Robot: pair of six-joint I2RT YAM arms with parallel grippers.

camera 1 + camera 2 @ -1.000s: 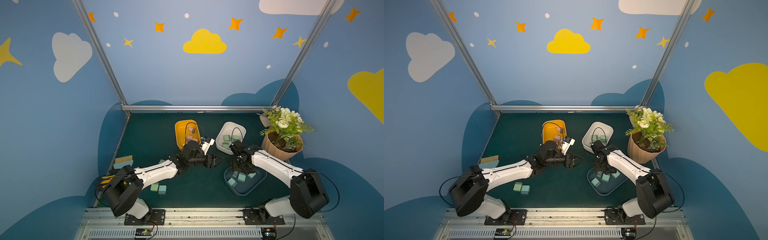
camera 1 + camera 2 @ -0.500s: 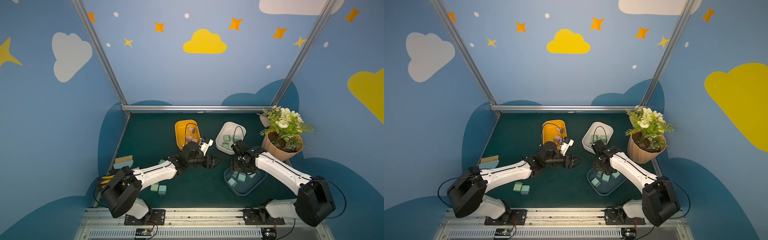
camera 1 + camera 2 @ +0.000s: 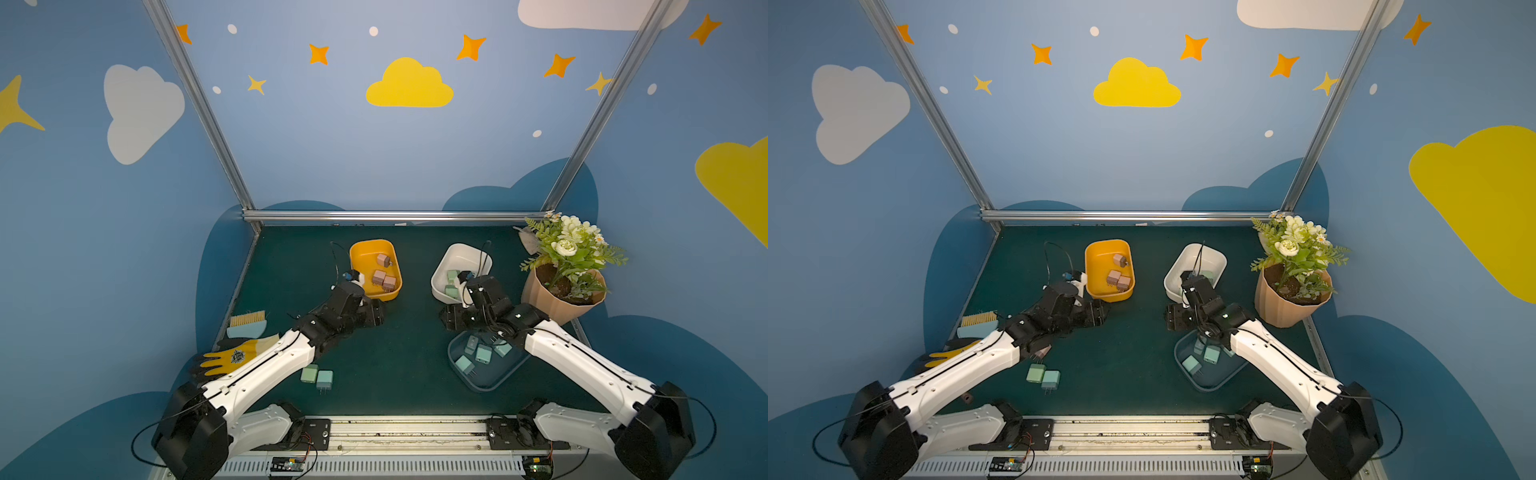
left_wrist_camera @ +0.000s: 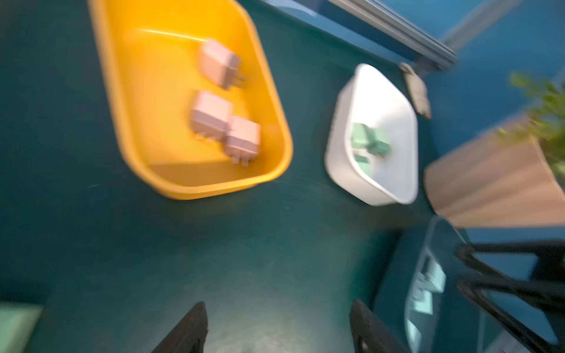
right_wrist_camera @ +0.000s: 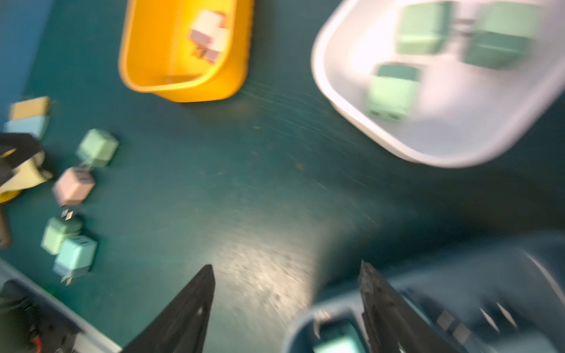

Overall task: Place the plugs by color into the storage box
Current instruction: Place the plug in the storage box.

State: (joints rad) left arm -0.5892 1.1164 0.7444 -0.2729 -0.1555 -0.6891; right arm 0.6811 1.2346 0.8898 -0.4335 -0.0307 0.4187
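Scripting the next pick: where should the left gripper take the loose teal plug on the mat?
Take the teal plug by its cube body, probably from above, jaws across the sides: prongs jut toward the front rail; the pale green plug crowds one side.

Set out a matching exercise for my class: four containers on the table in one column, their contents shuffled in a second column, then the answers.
Containers:
1. yellow bin
2. white bin
3. blue bin
4. plant pot

Contents:
A. light teal plugs
B. flowers
C. pink plugs
D. pale green plugs

Pairs: 1-C; 2-D; 3-A; 4-B
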